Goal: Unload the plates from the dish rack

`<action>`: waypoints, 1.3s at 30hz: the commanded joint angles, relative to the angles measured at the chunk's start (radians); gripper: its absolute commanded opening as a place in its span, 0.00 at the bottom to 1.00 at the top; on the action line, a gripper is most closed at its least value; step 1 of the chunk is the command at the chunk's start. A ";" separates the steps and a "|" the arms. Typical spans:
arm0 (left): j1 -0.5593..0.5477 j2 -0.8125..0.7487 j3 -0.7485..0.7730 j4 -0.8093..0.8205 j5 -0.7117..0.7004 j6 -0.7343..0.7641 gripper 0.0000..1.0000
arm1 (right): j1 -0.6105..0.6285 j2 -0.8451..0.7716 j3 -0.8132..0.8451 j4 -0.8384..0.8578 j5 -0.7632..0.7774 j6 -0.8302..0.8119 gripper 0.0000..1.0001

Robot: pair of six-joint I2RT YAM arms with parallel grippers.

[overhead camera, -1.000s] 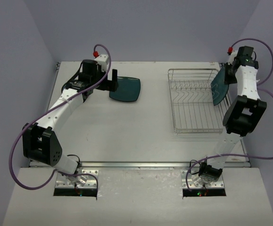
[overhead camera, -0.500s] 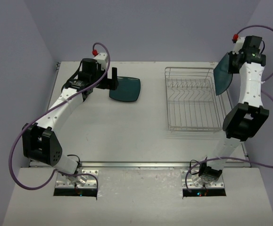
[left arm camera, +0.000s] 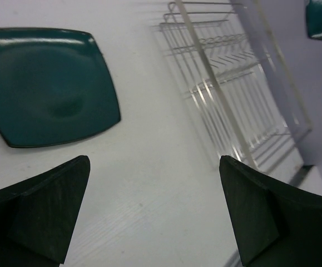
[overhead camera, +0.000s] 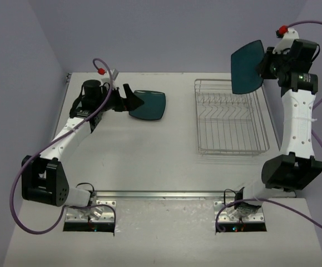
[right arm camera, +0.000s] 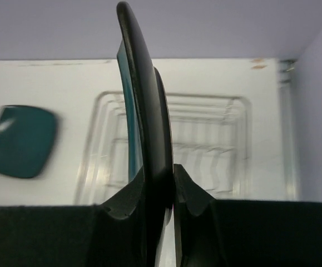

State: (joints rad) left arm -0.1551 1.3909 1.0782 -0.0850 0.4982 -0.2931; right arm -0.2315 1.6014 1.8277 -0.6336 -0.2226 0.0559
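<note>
Right end effector [overhead camera: 265,65]: clamped on the edge of a dark-teal plate [overhead camera: 246,67], which stands on edge.
Dark-teal plate: in the air over the far end of the dish rack [overhead camera: 230,118].
Left end effector [overhead camera: 126,99]: fingers spread wide, gripping nothing.
Second teal plate [overhead camera: 148,104]: flat on the tabletop [overhead camera: 149,161], just beside the left end effector.

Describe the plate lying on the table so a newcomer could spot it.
Start at the silver dish rack on the white table. Look left of it: the dark-teal rounded-square plate lies flat there. Its twin is held up in the air by the right jaws.
</note>
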 commanded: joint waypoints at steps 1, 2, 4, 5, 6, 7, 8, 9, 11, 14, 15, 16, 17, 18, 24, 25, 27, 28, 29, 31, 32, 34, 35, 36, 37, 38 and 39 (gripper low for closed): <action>0.014 -0.036 -0.144 0.479 0.382 -0.382 0.98 | 0.011 -0.140 -0.235 0.300 -0.449 0.472 0.00; 0.013 -0.035 -0.171 0.546 0.405 -0.458 0.97 | 0.019 -0.149 -0.286 0.344 -0.488 0.531 0.00; -0.001 -0.031 -0.222 0.670 0.419 -0.544 0.97 | 0.051 -0.171 -0.417 0.533 -0.613 0.730 0.00; -0.020 -0.029 -0.245 0.729 0.416 -0.591 0.97 | 0.082 -0.191 -0.497 0.619 -0.643 0.790 0.00; -0.040 -0.027 -0.253 0.752 0.411 -0.599 0.97 | 0.109 -0.205 -0.534 0.644 -0.649 0.797 0.00; -0.059 -0.023 -0.257 0.767 0.407 -0.605 0.98 | 0.130 -0.216 -0.560 0.660 -0.654 0.801 0.00; -0.077 -0.012 -0.256 0.774 0.403 -0.612 0.98 | 0.142 -0.223 -0.574 0.669 -0.662 0.809 0.00; -0.097 0.005 -0.253 0.781 0.397 -0.622 0.98 | 0.151 -0.232 -0.591 0.683 -0.674 0.824 0.00; -0.135 0.037 -0.243 0.817 0.388 -0.651 0.98 | 0.164 -0.239 -0.624 0.713 -0.683 0.859 0.00; -0.193 0.100 -0.212 0.865 0.382 -0.706 0.97 | 0.184 -0.246 -0.669 0.752 -0.697 0.905 0.00; -0.205 0.118 -0.199 0.867 0.379 -0.718 0.97 | 0.185 -0.247 -0.679 0.761 -0.699 0.918 0.00; -0.220 0.144 -0.183 0.867 0.372 -0.731 0.96 | 0.187 -0.248 -0.692 0.779 -0.705 0.941 0.00; -0.236 0.172 -0.167 0.867 0.366 -0.746 0.96 | 0.190 -0.250 -0.703 0.801 -0.711 0.967 0.00; -0.248 0.195 -0.153 0.868 0.362 -0.758 0.95 | 0.194 -0.252 -0.709 0.807 -0.713 0.973 0.00; -0.277 0.272 -0.085 0.908 0.351 -0.822 0.88 | 0.238 -0.254 -0.723 0.815 -0.707 0.994 0.00; -0.278 0.279 -0.074 0.917 0.349 -0.834 0.87 | 0.249 -0.252 -0.730 0.821 -0.704 1.003 0.00; -0.278 0.291 -0.061 0.931 0.348 -0.856 0.82 | 0.260 -0.249 -0.743 0.823 -0.698 1.012 0.00; -0.278 0.296 -0.060 0.948 0.344 -0.873 0.76 | 0.265 -0.247 -0.748 0.819 -0.693 1.017 0.00; -0.279 0.303 -0.062 0.976 0.341 -0.900 0.67 | 0.269 -0.244 -0.751 0.814 -0.683 1.021 0.00; -0.279 0.320 -0.063 1.022 0.342 -0.956 0.54 | 0.272 -0.239 -0.752 0.808 -0.664 1.032 0.00; -0.278 0.323 -0.061 1.036 0.344 -0.967 0.48 | 0.274 -0.236 -0.751 0.807 -0.658 1.037 0.00; -0.279 0.328 -0.063 1.042 0.337 -0.986 0.21 | 0.274 -0.228 -0.738 0.797 -0.646 1.046 0.00; -0.279 0.329 -0.066 1.046 0.335 -0.995 0.12 | 0.274 -0.224 -0.732 0.793 -0.639 1.050 0.00; -0.279 0.329 -0.069 1.048 0.332 -0.998 0.06 | 0.274 -0.219 -0.729 0.792 -0.635 1.054 0.00; -0.279 0.327 -0.073 1.047 0.327 -0.997 0.00 | 0.274 -0.215 -0.726 0.793 -0.635 1.056 0.00; -0.279 0.323 -0.076 1.047 0.327 -0.997 0.00 | 0.274 -0.212 -0.726 0.796 -0.636 1.059 0.00; -0.274 0.316 -0.078 1.037 0.328 -0.982 0.00 | 0.274 -0.211 -0.727 0.787 -0.635 1.052 0.02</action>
State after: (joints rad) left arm -0.4254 1.7264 0.9837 0.8558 0.8277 -1.2949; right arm 0.0461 1.4076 1.0527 0.0763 -0.8462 1.0280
